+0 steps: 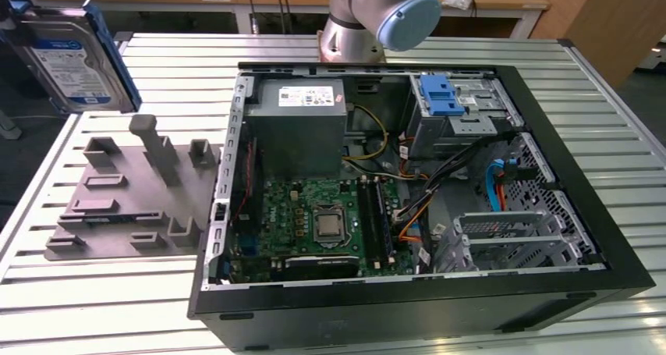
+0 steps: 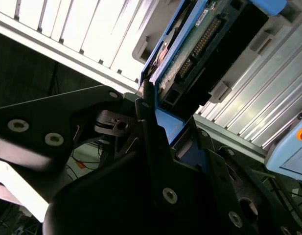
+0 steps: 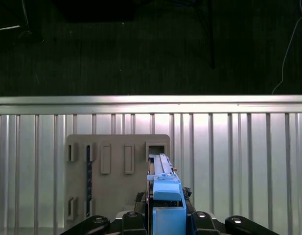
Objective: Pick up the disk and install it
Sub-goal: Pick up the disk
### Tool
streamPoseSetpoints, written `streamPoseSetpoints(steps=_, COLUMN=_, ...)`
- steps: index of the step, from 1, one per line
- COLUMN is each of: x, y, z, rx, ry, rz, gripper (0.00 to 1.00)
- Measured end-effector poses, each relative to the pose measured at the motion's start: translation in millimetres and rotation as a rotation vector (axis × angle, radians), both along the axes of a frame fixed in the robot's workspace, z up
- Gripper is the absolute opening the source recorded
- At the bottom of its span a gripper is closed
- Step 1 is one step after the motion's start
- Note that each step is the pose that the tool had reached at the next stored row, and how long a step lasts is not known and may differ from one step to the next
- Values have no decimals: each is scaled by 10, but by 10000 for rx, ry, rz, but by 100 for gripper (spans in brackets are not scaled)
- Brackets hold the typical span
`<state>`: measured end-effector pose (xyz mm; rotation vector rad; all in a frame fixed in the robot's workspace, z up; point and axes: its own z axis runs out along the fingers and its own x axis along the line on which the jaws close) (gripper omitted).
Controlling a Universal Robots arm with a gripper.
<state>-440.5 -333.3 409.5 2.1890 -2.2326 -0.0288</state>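
Pincer (image 2: 173, 129): closed on the disk, with the fingers pressed against its two broad faces; no gap was visible there in the second wrist view.
Disk (image 1: 65, 58): held in the air, clear of the worktop (image 1: 593, 90), at the far corner on the exterior view's left, with the label face turned to that camera.
Long axis of the disk: nearly upright and leaned a little; ran straight out from the pincer in both wrist views, with one short end gripped and the other free.
Fixture plate (image 1: 115, 199): grey, with slots and posts, and lay flat on the worktop just beside the case; was under the free end of the disk and apart from it.
Case (image 1: 416, 316): open, lying on its side; was well apart from the disk, toward the exterior view's right.
Metal cage (image 1: 500, 234): stood inside the case, on the side farthest from the disk; probably the seat for the disk, but could not tell for sure.
Stage: picking up judged as done; installing not yet done, with the whole width of the case between the disk and the cage.
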Motion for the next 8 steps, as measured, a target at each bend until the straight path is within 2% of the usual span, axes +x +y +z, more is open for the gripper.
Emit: streamPoseSetpoints(steps=8, x=0, y=0, z=37, rx=0, ry=0, rz=0, gripper=36)
